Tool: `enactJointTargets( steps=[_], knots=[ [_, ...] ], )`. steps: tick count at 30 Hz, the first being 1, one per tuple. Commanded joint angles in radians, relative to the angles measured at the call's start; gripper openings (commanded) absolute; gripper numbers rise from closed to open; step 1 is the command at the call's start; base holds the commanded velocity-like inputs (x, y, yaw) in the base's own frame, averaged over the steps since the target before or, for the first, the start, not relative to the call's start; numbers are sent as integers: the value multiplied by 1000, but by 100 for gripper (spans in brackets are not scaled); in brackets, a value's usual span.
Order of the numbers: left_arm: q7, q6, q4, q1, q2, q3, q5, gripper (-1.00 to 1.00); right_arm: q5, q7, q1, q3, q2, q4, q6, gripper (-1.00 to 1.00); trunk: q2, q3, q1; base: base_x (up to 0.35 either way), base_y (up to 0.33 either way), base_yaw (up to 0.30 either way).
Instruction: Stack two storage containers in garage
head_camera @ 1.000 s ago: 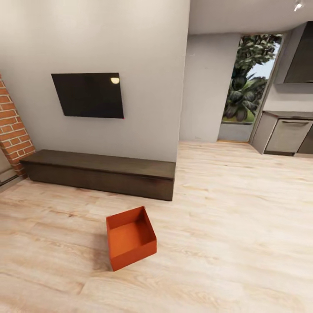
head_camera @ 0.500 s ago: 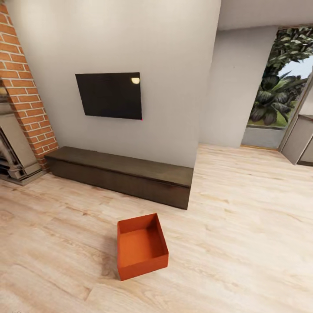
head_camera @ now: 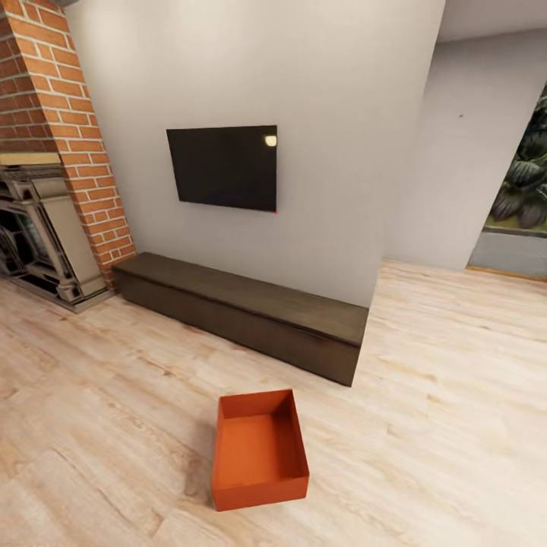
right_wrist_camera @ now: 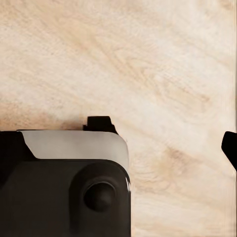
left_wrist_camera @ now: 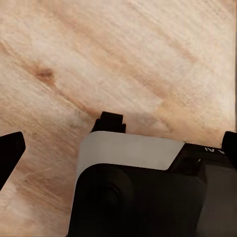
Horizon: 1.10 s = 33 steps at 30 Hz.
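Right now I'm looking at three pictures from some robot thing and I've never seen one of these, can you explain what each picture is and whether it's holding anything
This is a wheeled robot with two arms, shown in a computer simulation. The large picture comes from a camera on its head, looking forward and down into a living room. An open orange-red storage container sits on the light wood floor. Behind it a long low dark cabinet runs along the wall under a black TV, and a brick fireplace stands at the picture's left.

The two smaller pictures come from cameras near each arm's gripper, both looking down at bare wood floor. The dark and grey shapes in them are parts of the robot itself. In the left wrist picture the left gripper has its black fingertips at opposite edges, so it looks open and empty. The right gripper looks open and empty too, though one fingertip alone is clear.
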Motion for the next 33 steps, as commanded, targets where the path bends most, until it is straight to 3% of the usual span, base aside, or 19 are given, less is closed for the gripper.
enactJointTargets(
  steps=[1,18,33],
  knots=[
    [3,3,0,-1,0,1,7,100,-10,-1,-1,8,1,2,-4,100,0,-1,0,288,-154,268],
    [3,3,0,-1,0,1,8,100,-10,-1,-1,8,1,2,-4,100,0,-1,0,288,-154,266],
    [4,3,0,-1,1,1,12,100,-10,0,-1,8,1,2,-4,100,0,-1,0,279,-61,19]
  ],
)
